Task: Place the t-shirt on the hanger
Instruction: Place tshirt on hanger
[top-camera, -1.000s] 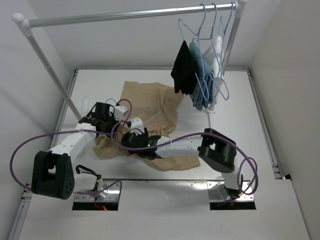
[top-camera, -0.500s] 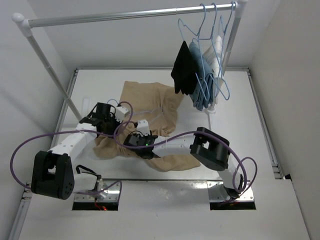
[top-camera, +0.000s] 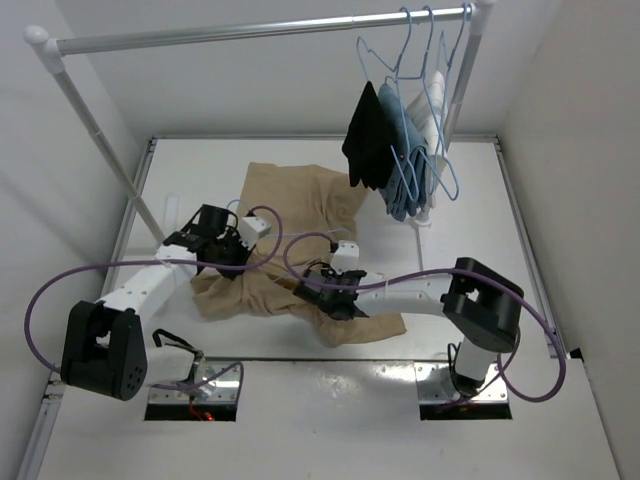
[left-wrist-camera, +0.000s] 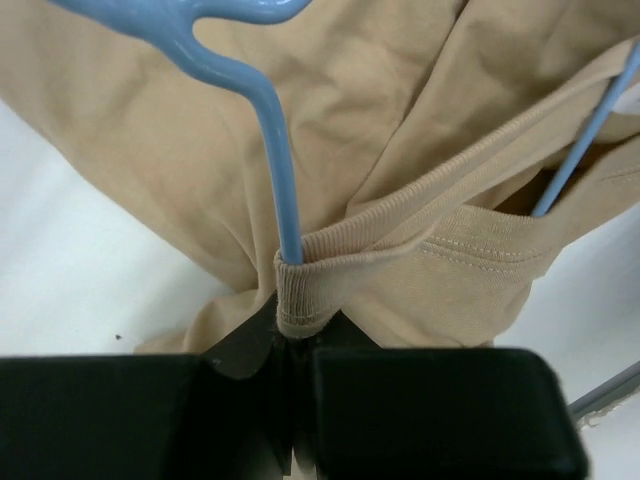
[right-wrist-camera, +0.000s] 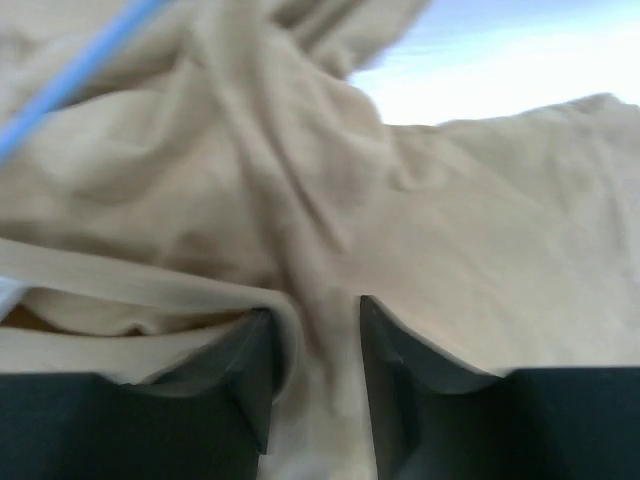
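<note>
The tan t-shirt (top-camera: 300, 215) lies crumpled on the white table. The pale-blue wire hanger (left-wrist-camera: 278, 170) lies on it, and one wire runs into the ribbed collar (left-wrist-camera: 420, 215). A second wire (left-wrist-camera: 590, 130) comes out at the right. My left gripper (top-camera: 218, 240) is at the shirt's left side and is shut on the collar edge (left-wrist-camera: 300, 335). My right gripper (top-camera: 328, 292) is on the shirt's lower middle. Its fingers (right-wrist-camera: 312, 320) stand apart over a fold of the cloth. A hanger wire (right-wrist-camera: 70, 75) shows at the top left of the right wrist view.
A clothes rack's rail (top-camera: 250, 30) spans the back. Like hangers bearing black (top-camera: 365, 135), blue (top-camera: 400, 165) and white clothes hang at its right end. The rack's slanted left leg (top-camera: 110, 160) comes down near my left arm. Purple cables loop round both arms.
My right gripper has moved to the right across the shirt, from beside the left gripper to the lower middle. The left gripper has kept its hold and barely moved.
</note>
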